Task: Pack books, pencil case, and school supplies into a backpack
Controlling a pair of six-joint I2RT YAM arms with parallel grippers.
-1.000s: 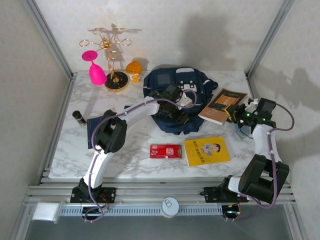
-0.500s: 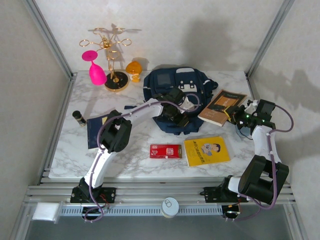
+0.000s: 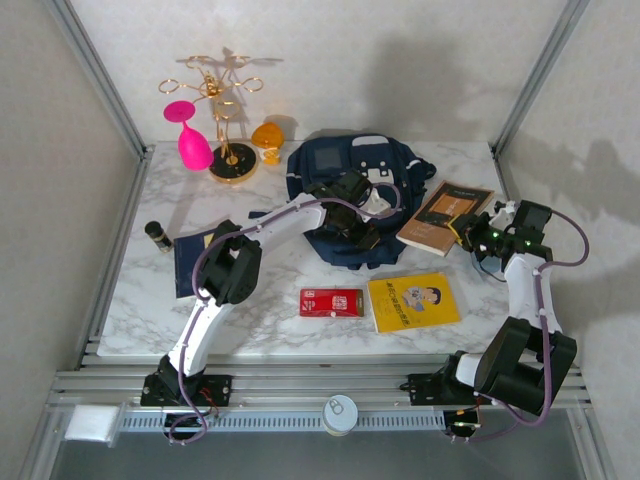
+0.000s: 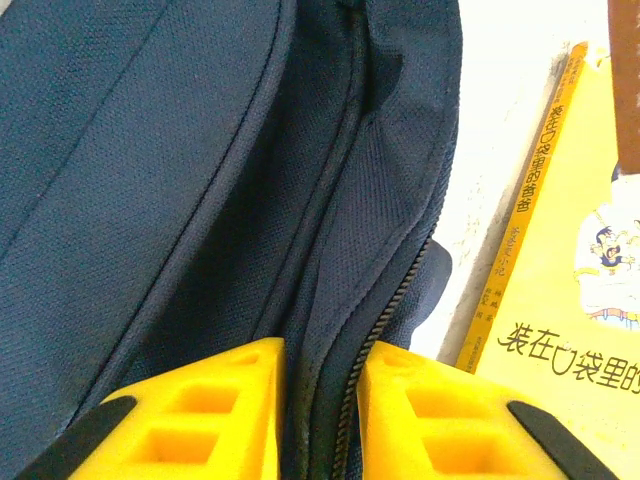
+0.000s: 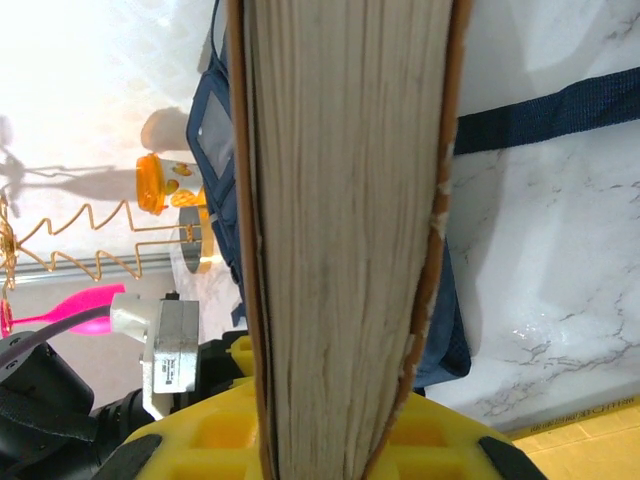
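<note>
Yellow fingers (image 4: pixel 215 405) of the left gripper (image 4: pixel 322 400) pinch a ridge of cloth beside the zip of the navy-blue fabric backpack (image 3: pixel 325 160). It lies at the middle of the far edge of the white marble tabletop (image 3: pixel 250 325). Yellow fingers (image 5: pixel 200 440) of the right gripper (image 5: pixel 340 430) clamp the brown paperback (image 5: pixel 340 200), its page edge facing the wrist camera. That book sits just right of the backpack, toward the far right corner. Closer to the near edge, right of centre, the bright yellow paperback (image 3: pixel 413 301) lies flat, with the flat red box (image 3: pixel 331 302) just beside it on the left. By the left edge lie the small navy booklet (image 3: pixel 190 262) and the short black cylinder (image 3: pixel 156 236).
</note>
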